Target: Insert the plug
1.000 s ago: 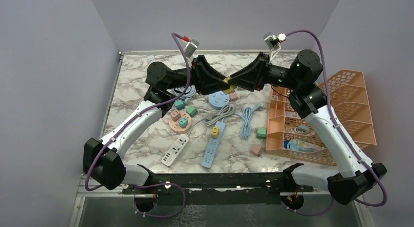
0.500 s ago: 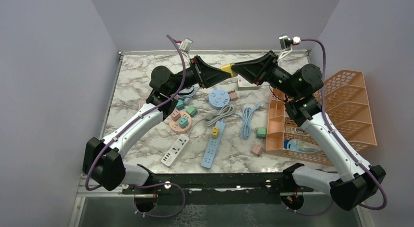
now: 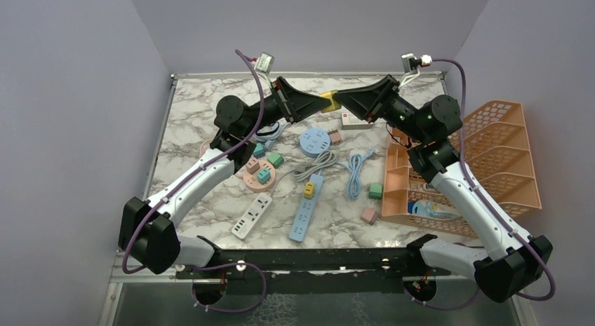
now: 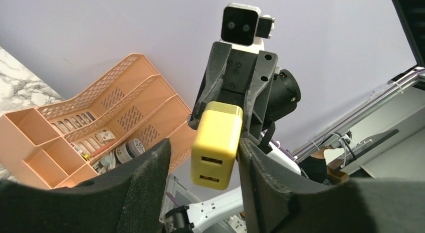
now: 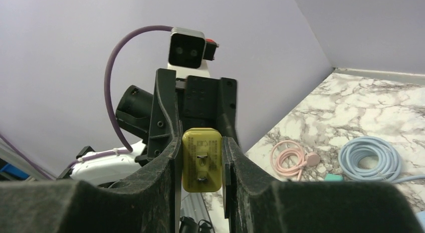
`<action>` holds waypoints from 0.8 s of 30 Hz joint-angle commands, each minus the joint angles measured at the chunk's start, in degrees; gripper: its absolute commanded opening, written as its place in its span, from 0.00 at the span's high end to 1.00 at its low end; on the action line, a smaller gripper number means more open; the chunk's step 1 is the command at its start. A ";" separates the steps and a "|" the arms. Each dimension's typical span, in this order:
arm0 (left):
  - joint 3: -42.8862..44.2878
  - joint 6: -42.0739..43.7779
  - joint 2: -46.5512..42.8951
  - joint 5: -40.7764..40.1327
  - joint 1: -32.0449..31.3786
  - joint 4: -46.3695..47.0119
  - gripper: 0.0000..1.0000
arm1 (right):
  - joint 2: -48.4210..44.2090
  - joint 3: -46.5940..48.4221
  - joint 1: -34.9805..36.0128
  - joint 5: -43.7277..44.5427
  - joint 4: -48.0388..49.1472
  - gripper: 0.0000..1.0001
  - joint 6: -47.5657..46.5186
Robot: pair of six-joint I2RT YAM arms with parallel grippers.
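Note:
The plug (image 3: 327,102), a yellow block with two metal prongs, hangs in mid-air above the far side of the table. My right gripper (image 3: 338,99) is shut on it, and in the right wrist view the plug (image 5: 201,160) sits clamped between both pads with its prongs facing the camera. My left gripper (image 3: 317,106) meets it from the other side with its jaws open. In the left wrist view the plug (image 4: 216,143) shows two USB ports; the right-hand finger (image 4: 263,185) lies against it and a gap separates it from the left-hand finger (image 4: 145,185).
Below on the marble table lie a blue power strip (image 3: 304,208), a white power strip (image 3: 252,216), a round blue socket (image 3: 315,141), a pink round socket (image 3: 258,174) carrying small adapters and a blue cable (image 3: 356,173). An orange tray (image 3: 484,154) stands at the right.
Both grippers stayed in mid-air with the plug between them. The left jaws came apart from the plug, then narrowed slightly; the right stays clamped on it.

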 commanded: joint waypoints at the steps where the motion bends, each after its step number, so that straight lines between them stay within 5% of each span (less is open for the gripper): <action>1: 1.38 -0.05 0.54 -0.11 -0.75 2.85 0.61 | -0.20 -0.29 0.15 -0.53 3.22 0.91 1.82; 6: 0.27 0.89 0.31 -0.04 -0.88 3.23 1.00 | 0.03 0.02 0.10 0.43 1.20 0.83 1.90; 9: -0.93 1.93 0.09 -0.28 -0.88 3.22 1.00 | -0.25 0.44 0.10 3.50 -4.03 0.55 1.25; 12: -3.30 3.66 -0.35 0.73 -0.65 3.00 1.00 | -1.72 -0.30 0.10 8.37 -9.12 0.40 -1.11; 17: -9.22 9.88 -2.99 1.91 -0.01 -7.81 1.00 | -5.24 -1.72 0.12 19.26 -18.98 0.34 -5.98; 24: -6.40 32.60 -5.37 -6.49 -0.58 -46.79 1.00 | -6.88 -3.98 0.15 29.99 -29.29 0.36 -8.35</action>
